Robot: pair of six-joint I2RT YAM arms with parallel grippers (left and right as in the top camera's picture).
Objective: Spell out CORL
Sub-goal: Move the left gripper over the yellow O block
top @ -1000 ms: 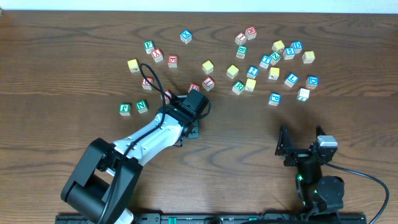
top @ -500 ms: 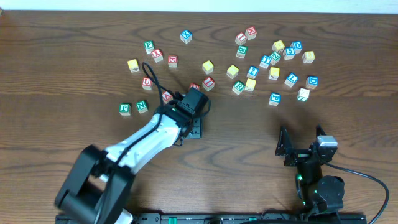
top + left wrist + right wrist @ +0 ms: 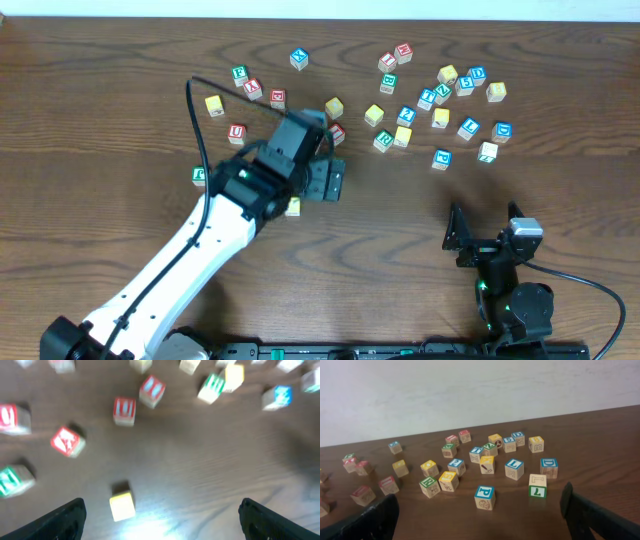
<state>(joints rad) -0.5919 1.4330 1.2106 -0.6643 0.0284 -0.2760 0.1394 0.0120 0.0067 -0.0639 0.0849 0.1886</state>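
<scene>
A yellow-faced cube (image 3: 293,206) lies alone on the wood, apart from the others; its letter is not readable. In the left wrist view this yellow cube (image 3: 122,506) sits on the table beyond the left finger, touching neither finger. My left gripper (image 3: 322,182) (image 3: 162,522) hovers above it, open and empty. The green R cube (image 3: 429,486) (image 3: 383,140) and the blue L cube (image 3: 514,468) (image 3: 468,127) rest in the scatter at the back. My right gripper (image 3: 487,238) (image 3: 480,520) stands open and empty near the front right.
Red-lettered cubes (image 3: 152,390) lie just beyond the left gripper. A blue P cube (image 3: 484,497) and a green L cube (image 3: 537,486) are nearest the right gripper. More yellow cubes (image 3: 374,114) sit among the scatter. Green cubes (image 3: 199,176) lie left of the arm.
My left gripper opened wide, rose and swung toward the back, uncovering the yellow cube on the table. The right arm has not moved.
</scene>
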